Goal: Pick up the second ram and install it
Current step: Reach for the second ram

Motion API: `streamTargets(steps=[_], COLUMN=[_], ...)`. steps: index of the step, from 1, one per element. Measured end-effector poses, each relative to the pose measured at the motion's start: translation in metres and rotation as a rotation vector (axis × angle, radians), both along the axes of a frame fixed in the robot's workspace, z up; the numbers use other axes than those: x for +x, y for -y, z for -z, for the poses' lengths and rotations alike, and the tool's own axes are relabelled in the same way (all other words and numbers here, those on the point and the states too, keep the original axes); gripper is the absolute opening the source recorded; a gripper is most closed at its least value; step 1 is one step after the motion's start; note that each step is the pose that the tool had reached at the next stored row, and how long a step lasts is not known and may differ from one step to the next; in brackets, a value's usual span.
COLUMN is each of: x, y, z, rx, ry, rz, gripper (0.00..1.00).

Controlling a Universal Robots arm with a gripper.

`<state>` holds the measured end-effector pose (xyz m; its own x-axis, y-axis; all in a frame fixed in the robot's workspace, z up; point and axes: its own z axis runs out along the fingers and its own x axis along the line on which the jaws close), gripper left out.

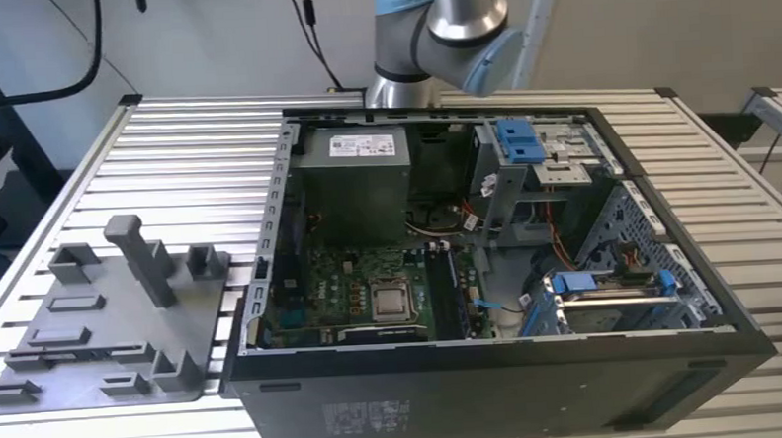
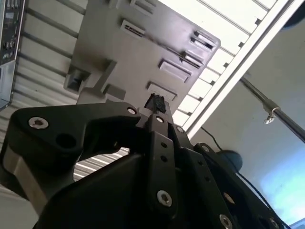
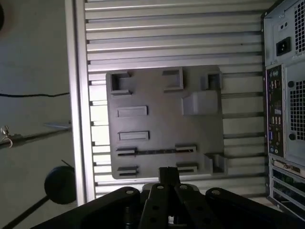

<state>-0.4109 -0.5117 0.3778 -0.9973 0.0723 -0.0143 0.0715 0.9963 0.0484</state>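
Second ram (image 3: 153,152) stands edge-on in grey tray (image 3: 162,125), beside computer case (image 3: 279,24).

- A silver metal table (image 1: 163,140) of long parallel ribbed slats, with a plain rail along its edge, spreads out below the gripper (image 3: 168,174).
- A flat grey plastic tray with upright posts and small slotted blocks (image 3: 164,124) sits directly on the slats. Of the things on the table it is the nearest to the gripper, lying under and ahead of it.
- An open black metal computer case (image 1: 499,274) rests on the same slats just beside the tray, off to one side of the gripper and farther from it.
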Motion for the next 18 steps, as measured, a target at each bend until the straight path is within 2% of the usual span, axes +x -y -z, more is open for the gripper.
streamTargets(steps=[3,5,10,12,18], x=[-0.0002,-0.0003,-0.0002,-0.0002,-0.0003], y=[0.01,0.012,0.012,0.0108,0.0106], z=[0.0008,0.0012,0.0014,0.0015,0.0013], rx=[0.0,-0.0001,0.0,0.0001,0.0], ry=[0.0,-0.0001,0.0,0.0003,-0.0094], rz=[0.0,0.0,0.0,0.0,0.0], gripper=[0.11,0.11,0.11,0.11,0.11])
